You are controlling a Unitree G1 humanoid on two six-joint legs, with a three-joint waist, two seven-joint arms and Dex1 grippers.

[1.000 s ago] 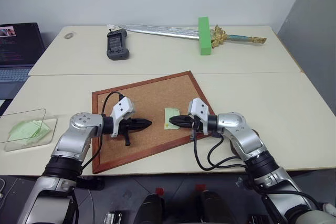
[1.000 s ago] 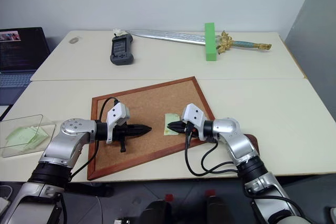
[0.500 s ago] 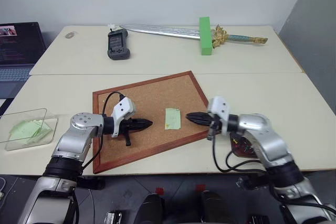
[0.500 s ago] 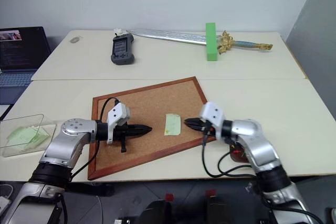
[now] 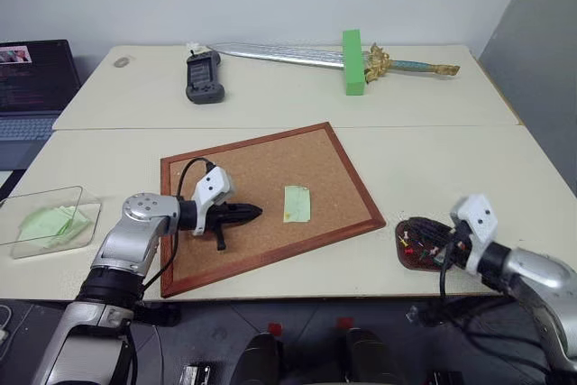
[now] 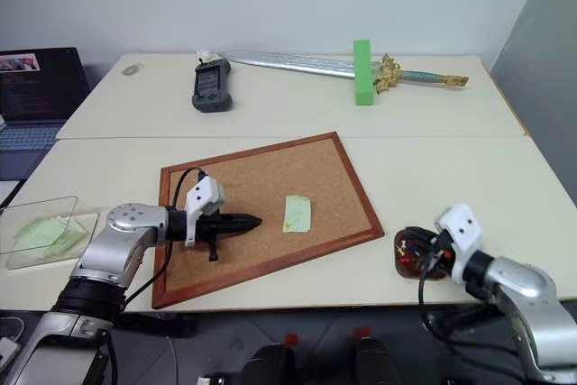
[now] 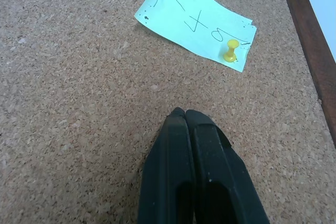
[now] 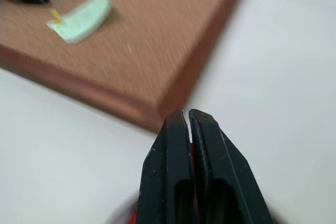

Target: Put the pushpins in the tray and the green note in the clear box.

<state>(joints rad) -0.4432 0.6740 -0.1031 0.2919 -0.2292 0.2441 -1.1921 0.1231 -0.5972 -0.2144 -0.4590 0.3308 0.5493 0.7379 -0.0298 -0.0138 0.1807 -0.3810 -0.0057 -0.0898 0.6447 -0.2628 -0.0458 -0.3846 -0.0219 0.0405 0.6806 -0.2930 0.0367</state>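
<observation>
The pale green note (image 5: pixel 297 204) lies on the corkboard (image 5: pixel 270 164), pinned by a yellow pushpin (image 7: pixel 231 51) at one corner. My left gripper (image 5: pixel 250 214) is shut, resting on the cork just left of the note, with nothing between its fingers. The small reddish-brown tray (image 5: pixel 408 260) sits on the table right of the board and holds several coloured pushpins (image 5: pixel 416 242). Over the tray hangs my right gripper (image 5: pixel 436 247), shut; nothing shows at its tips. The clear box (image 5: pixel 43 223) stands at the far left with green slips inside.
A long toy sword (image 5: pixel 297 54) with a bright green foam block (image 5: pixel 351 61) lies across the back of the table. A black handheld device (image 5: pixel 201 77) is beside it. A laptop (image 5: pixel 27 78) sits at the far left.
My right gripper has swung from the note on the corkboard off to the right, and now hangs over the tray. The left gripper and the note have stayed put.
</observation>
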